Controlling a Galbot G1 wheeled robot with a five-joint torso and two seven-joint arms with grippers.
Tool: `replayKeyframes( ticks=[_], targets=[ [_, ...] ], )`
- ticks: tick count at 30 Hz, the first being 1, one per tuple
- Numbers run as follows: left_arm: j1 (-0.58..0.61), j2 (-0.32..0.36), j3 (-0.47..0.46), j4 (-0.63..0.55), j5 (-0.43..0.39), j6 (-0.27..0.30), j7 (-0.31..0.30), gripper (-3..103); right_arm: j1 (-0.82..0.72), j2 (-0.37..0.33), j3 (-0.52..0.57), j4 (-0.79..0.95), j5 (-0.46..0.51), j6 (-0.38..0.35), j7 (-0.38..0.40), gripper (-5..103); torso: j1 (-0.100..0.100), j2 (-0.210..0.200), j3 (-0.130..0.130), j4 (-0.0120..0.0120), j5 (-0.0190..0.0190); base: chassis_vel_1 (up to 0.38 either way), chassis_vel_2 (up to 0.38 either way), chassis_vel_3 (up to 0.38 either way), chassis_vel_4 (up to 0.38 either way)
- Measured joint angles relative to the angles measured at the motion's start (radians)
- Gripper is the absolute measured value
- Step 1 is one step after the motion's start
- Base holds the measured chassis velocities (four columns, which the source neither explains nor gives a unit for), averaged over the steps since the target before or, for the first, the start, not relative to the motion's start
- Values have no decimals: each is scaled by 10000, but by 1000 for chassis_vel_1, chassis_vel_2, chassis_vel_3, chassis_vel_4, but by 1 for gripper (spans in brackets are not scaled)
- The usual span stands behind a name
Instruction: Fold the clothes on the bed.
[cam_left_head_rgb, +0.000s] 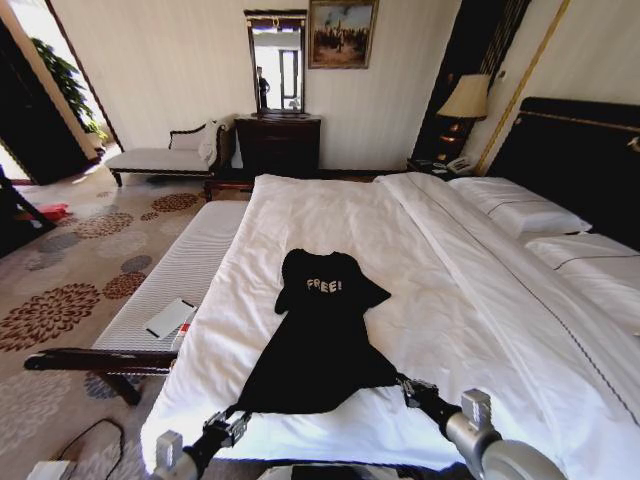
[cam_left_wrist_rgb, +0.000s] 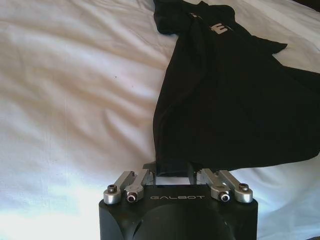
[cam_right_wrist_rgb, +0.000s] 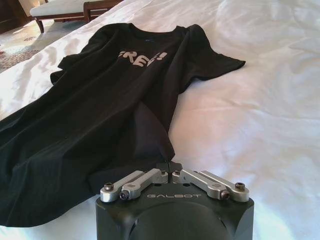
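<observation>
The clothes (cam_left_head_rgb: 320, 340) are one black top with white lettering, lying flat on the white bed (cam_left_head_rgb: 470, 320) with the hem toward me. At the hem's left corner my left gripper (cam_left_head_rgb: 232, 420) holds its fingers apart; in the left wrist view the clothes (cam_left_wrist_rgb: 225, 100) drape their corner into the gap of the left gripper (cam_left_wrist_rgb: 171, 171). My right gripper (cam_left_head_rgb: 405, 385) is at the hem's right corner. In the right wrist view the right gripper (cam_right_wrist_rgb: 169, 166) is shut on the edge of the clothes (cam_right_wrist_rgb: 110, 110).
A narrow white bench (cam_left_head_rgb: 200, 250) with a dark frame runs along the bed's left side and carries a white booklet (cam_left_head_rgb: 170, 318). Pillows (cam_left_head_rgb: 530, 215) and the dark headboard (cam_left_head_rgb: 580, 160) are at the right. A cable (cam_left_head_rgb: 90, 445) lies on the patterned carpet.
</observation>
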Motion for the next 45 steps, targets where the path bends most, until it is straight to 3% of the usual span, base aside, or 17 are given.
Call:
replayKeyframes(
  ticks=[3,6,7,11,18,30,45],
  targets=[
    [-90,-43,6,118,-77,1,-26,20,11,-19,22,-10,51,-4,5,0,1,0,0,0,0,0,0,0,0],
    [-95,-64,-39,125,-136,-5,-42,15,13,-7,-9,-25,37,-5,7,0,1,0,0,1,-1,0,0,0,0],
    [-52,-76,-109,90,-182,-11,-51,4,7,18,-50,-38,-7,-5,7,0,1,0,0,0,-1,0,0,0,0],
    [212,-78,-412,-86,-250,-90,-16,1,-84,118,-143,-82,-216,-5,7,0,1,0,0,1,0,0,0,0,0],
    [668,48,-1363,-355,-875,-191,24,0,-452,226,-18,-97,-417,8,4,0,1,-1,0,-1,-2,0,0,0,0],
    [1951,-67,-2001,-465,-673,-890,268,0,-1435,357,367,87,-1360,-303,51,0,1,0,-1,-1,-1,0,0,0,0],
    [2466,-240,-2127,-482,-332,-1232,277,0,-1249,803,-688,-300,-2071,-69,42,0,1,0,-1,-1,-1,0,0,0,0]
  ],
)
